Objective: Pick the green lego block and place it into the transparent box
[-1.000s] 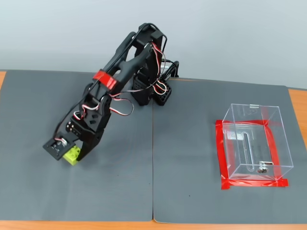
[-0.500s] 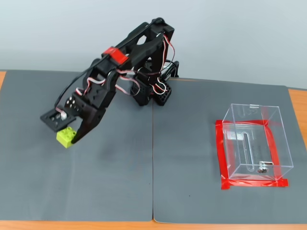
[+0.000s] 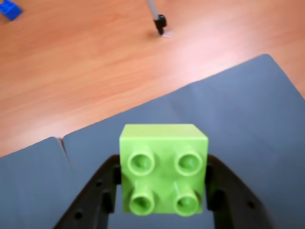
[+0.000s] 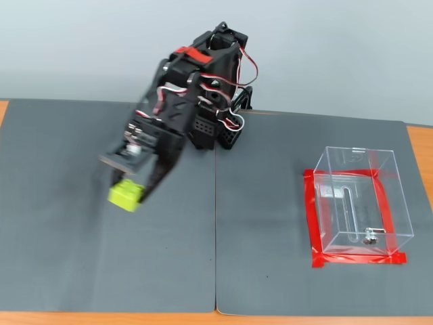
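Covering most of the wooden table [image 4: 419, 145] is a pair of dark grey mats [image 4: 270, 223], and the black arm [image 4: 196, 81] rises from its base at the back of them. Well apart to the right in the fixed view stands the clear box [image 4: 358, 203], empty, with red tape [image 4: 312, 223] around its foot. The hand [image 4: 134, 191] hangs above the left mat, closed on the green block [image 4: 126, 196]; in the wrist view the block [image 3: 163, 169] sits between the two black fingers [image 3: 102, 191], studs facing the camera. The fixed view is blurred around the hand, so how high the block is above the mat is hard to judge.

The likely trouble is the long carry to the box. The fingers seem to press only on the block's smooth sides, so a quick swing could let it slip or twist. Released too low or off centre, it could strike the box wall and bounce outside.
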Available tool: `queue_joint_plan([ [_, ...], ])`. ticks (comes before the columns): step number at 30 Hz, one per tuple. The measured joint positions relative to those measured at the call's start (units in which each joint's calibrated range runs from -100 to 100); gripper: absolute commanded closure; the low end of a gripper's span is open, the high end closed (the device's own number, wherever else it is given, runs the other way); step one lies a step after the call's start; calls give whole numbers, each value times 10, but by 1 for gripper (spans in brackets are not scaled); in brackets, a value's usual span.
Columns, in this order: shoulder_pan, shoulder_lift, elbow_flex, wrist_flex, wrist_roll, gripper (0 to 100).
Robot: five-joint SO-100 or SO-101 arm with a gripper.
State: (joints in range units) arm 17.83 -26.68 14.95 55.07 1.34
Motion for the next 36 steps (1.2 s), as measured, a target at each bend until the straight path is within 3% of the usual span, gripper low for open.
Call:
queue_joint_plan([
  [17, -299, -7, -35, 6, -2, 89],
  [36, -570, -7, -35, 8, -2, 89],
])
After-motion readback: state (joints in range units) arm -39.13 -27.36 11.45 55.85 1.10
